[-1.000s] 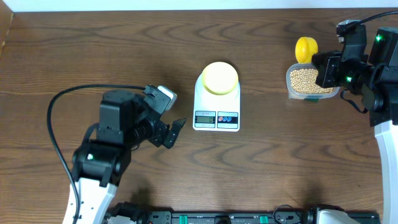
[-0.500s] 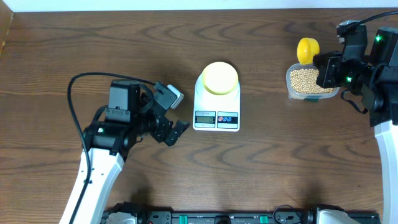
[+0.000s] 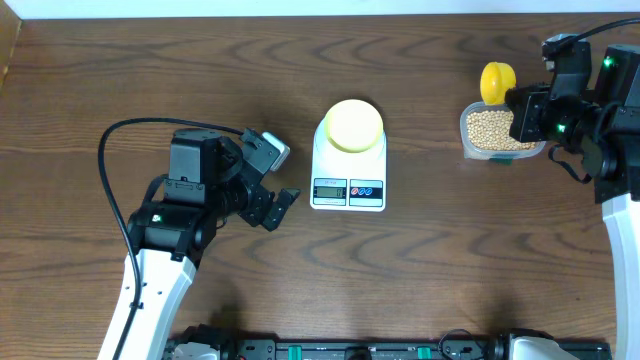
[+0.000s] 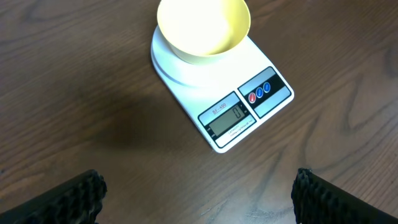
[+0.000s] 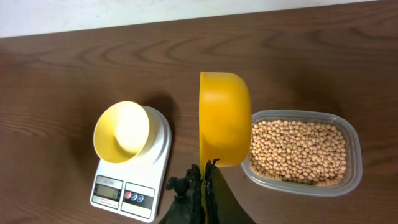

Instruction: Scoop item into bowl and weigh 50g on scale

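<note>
The pale yellow bowl stands empty on the white scale at mid-table. Tan beans fill a clear tub at the right. My right gripper is shut on the handle of a bright yellow scoop, which hangs on its side over the tub's far left corner. In the right wrist view the scoop shows edge-on beside the beans, its inside hidden. My left gripper hovers open and empty just left of the scale. From the left wrist, bowl and scale lie ahead of its gripper.
A black cable loops over the table behind the left arm. The table's far edge meets a white wall. A black rail runs along the near edge.
My left arm dipped a little and barely shifted sideways, jaws staying wide. The scoop in my right gripper shifted only slightly.
</note>
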`<action>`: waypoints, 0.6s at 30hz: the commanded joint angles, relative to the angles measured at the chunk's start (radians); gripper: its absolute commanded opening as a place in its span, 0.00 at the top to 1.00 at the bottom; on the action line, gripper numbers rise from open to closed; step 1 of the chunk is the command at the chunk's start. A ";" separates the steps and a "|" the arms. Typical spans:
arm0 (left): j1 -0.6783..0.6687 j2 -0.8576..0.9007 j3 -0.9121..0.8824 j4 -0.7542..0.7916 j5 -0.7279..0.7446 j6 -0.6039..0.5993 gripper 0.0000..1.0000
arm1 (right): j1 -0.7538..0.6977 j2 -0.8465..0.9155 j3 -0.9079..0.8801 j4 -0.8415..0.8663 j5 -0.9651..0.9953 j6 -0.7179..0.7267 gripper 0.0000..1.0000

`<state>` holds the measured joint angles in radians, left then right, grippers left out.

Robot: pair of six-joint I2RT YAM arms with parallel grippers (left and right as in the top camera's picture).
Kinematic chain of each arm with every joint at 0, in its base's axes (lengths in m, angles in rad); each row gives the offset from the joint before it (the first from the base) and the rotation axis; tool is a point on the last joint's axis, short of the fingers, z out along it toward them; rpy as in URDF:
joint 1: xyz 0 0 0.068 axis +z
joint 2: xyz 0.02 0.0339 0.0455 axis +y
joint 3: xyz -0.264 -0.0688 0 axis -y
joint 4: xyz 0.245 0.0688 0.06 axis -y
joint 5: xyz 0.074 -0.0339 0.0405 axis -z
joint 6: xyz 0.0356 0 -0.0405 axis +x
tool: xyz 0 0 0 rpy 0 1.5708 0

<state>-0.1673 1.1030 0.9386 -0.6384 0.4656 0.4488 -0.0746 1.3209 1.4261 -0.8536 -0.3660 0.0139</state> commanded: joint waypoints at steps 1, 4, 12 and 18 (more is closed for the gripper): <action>0.005 -0.007 -0.002 0.003 0.013 -0.009 0.03 | 0.003 -0.018 0.020 -0.006 0.024 -0.008 0.99; 0.005 -0.006 -0.002 0.003 0.013 -0.009 0.02 | 0.003 -0.018 0.020 -0.006 0.024 -0.008 0.99; 0.005 -0.006 -0.002 0.003 0.013 -0.009 0.03 | 0.003 -0.018 0.020 -0.011 0.024 -0.008 0.99; 0.005 -0.006 -0.002 0.003 0.013 -0.009 0.03 | 0.003 -0.018 0.020 -0.014 0.023 -0.008 0.99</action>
<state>-0.1673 1.1030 0.9386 -0.6376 0.4656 0.4450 -0.0746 1.3209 1.4261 -0.8639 -0.3439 0.0139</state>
